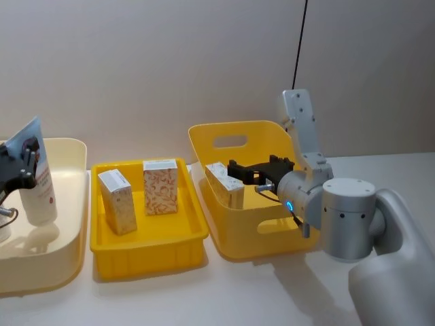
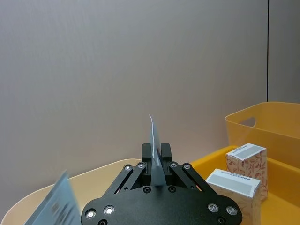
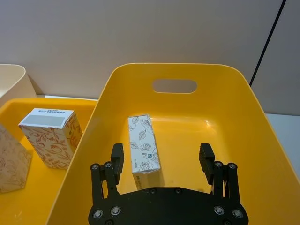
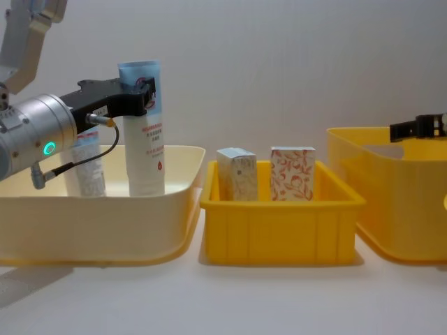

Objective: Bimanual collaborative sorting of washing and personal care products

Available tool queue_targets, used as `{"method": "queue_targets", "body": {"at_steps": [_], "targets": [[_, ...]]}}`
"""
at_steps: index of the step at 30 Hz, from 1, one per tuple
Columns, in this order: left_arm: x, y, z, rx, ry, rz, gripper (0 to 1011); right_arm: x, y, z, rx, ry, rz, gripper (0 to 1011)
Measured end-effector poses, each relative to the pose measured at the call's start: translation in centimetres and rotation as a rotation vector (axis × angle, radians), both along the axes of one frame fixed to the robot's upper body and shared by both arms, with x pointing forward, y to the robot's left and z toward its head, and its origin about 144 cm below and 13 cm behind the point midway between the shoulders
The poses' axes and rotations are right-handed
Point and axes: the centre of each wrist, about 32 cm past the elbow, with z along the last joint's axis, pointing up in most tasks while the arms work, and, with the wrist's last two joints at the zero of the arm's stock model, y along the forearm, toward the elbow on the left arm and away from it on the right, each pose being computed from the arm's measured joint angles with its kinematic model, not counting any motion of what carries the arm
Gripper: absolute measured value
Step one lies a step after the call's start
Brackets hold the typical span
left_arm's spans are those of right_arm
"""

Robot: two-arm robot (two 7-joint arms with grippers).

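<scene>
Left gripper (image 4: 143, 94), upper left of chest view, pinching top of upright tube (image 4: 145, 157) in cream bin (image 4: 105, 230). Right gripper (image 3: 161, 157) spread over floral box (image 3: 143, 147) inside deep yellow bin (image 3: 225, 103), centre-right of head view.

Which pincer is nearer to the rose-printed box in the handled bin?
Right. The right pincer hovers open close by the box; the left pincer is far off at the cream bin, shut on a tube.
</scene>
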Motion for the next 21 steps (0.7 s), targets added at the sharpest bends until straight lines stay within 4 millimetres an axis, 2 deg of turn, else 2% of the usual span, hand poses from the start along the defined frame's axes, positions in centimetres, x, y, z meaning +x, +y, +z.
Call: {"method": "queue_targets", "body": {"at_steps": [21], "targets": [[-0.9,0.19,0.53,0.002,0.065,-0.012,119,0.0,0.0,0.0,0.0,0.0,0.0,1001]]}}
